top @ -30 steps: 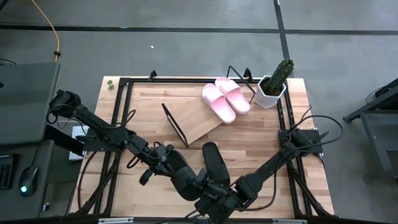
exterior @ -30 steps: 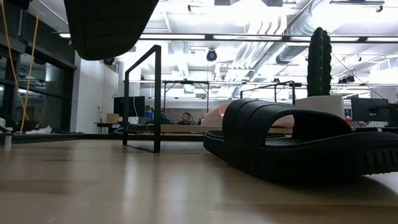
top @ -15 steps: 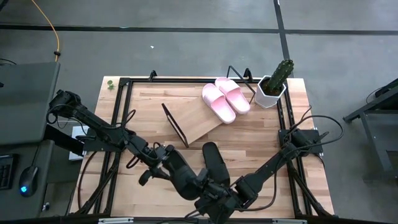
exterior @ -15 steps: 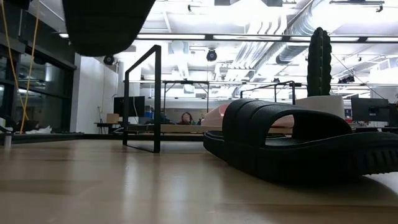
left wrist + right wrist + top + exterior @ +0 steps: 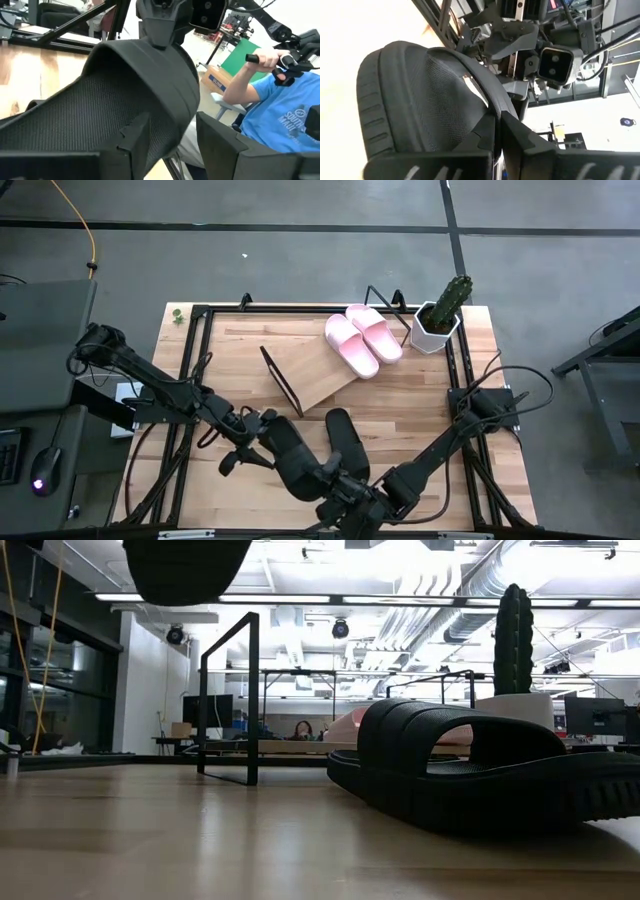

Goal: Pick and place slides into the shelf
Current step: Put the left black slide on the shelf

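One black slide (image 5: 295,460) hangs in the air over the table's near middle, between my two grippers; the low view shows its underside (image 5: 190,568) high above the tabletop. My right gripper (image 5: 498,137) is shut on it. My left gripper (image 5: 172,145) is open, its fingers standing on either side of the slide's side rim. A second black slide (image 5: 343,438) lies sole-down on the table. Two pink slides (image 5: 350,345) (image 5: 375,332) lie side by side on the right end of the slanted wooden shelf (image 5: 305,375). My left gripper: one finger (image 5: 135,135) lies over the footbed and the other (image 5: 220,145) stands off the rim; I cannot tell whether either touches. My right gripper pinches the slide's side where the strap's edge (image 5: 492,117) meets the sole. The slide is lifted clear of the table.
A potted cactus (image 5: 440,315) stands at the far right corner beside the pink slides. The shelf's black wire frame (image 5: 240,700) stands up at its left end. A person in a blue shirt (image 5: 280,115) is beyond the table's edge.
My left gripper has opened and let go of the lifted black slide, which stays in my right gripper. The slide has risen a little. The second black slide and the pink slides have not moved.
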